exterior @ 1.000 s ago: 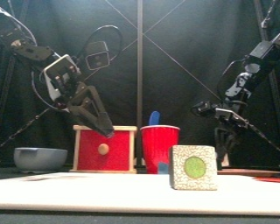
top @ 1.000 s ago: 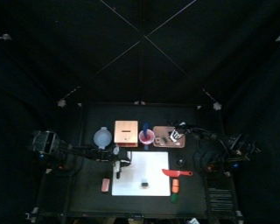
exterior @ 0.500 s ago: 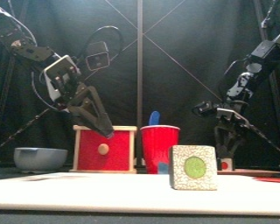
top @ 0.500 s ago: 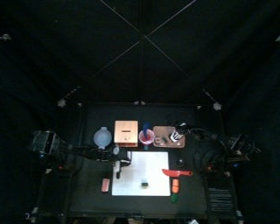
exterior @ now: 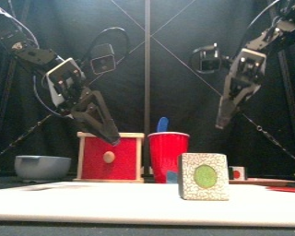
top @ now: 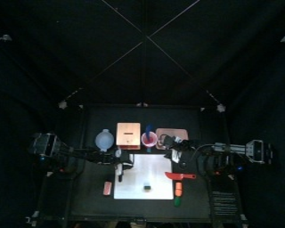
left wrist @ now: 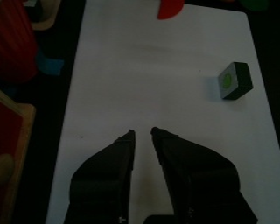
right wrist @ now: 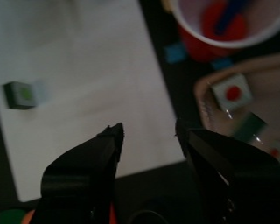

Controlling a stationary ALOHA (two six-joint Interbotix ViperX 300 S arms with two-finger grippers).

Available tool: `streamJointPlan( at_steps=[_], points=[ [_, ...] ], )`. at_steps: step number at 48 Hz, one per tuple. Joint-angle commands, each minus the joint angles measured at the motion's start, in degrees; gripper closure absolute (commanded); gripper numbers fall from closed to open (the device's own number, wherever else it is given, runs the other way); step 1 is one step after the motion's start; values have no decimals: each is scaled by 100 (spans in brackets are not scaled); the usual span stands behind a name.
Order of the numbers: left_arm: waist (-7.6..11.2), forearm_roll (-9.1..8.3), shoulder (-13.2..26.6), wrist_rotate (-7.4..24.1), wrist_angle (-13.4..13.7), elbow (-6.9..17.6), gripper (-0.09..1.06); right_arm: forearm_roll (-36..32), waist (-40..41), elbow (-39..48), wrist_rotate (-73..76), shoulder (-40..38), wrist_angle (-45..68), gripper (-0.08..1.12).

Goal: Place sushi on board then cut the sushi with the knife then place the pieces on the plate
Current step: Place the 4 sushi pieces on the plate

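Note:
A single sushi piece (exterior: 205, 177), pale with a green centre, stands upright on the white board (top: 153, 169) near its front; it shows in the top view (top: 146, 187) and in both wrist views (left wrist: 234, 80) (right wrist: 22, 94). The red cup (exterior: 169, 157) holds the blue knife (exterior: 162, 123) behind the board. My right gripper (exterior: 221, 120) hangs open, high over the board's back right corner near the cup (right wrist: 230, 22). My left gripper (left wrist: 142, 134) is open and empty over the board's back left part (top: 124, 160). The pink tray (top: 171, 138) lies at the back right.
The wooden box (exterior: 111, 157) with its red drawer front stands left of the cup, and the blue-grey bowl (exterior: 41, 166) further left. A red item (top: 178, 176) lies at the board's right edge, with something green (top: 180, 190) in front of it. A small pink thing (top: 107, 187) lies left of the board.
My right arm has come forward from the pink tray and risen, so its gripper now hangs over the board's back right corner. The left arm and the sushi piece have not moved.

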State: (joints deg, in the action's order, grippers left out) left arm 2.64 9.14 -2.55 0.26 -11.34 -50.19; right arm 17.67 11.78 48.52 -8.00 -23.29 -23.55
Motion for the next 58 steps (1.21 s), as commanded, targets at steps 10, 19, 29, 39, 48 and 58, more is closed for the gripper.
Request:
streamJointPlan(
  at_steps=[10, 19, 29, 39, 48, 58],
  points=[
    [-18, 62, -26, -9, -35, 114, 31, 325, -1187, -404, 9, 554, 562, 19],
    [-18, 79, -26, -9, -35, 114, 31, 475, -1582, -721, 9, 1125, 606, 19],
    [-18, 141, -26, -9, -9, 114, 31, 712, -2206, -1336, 9, 1731, 624, 19],
    [-26, 132, -26, 0, -9, 97, 31, 958, -2470, -1679, 9, 2259, 677, 19],
    [-26, 123, -26, 18, -9, 88, 31, 923, -2452, -1802, 0, 2619, 721, 19],
    [-18, 123, -26, 18, -9, 79, 31, 923, -2435, -1828, -9, 2795, 747, 19]
  ],
)
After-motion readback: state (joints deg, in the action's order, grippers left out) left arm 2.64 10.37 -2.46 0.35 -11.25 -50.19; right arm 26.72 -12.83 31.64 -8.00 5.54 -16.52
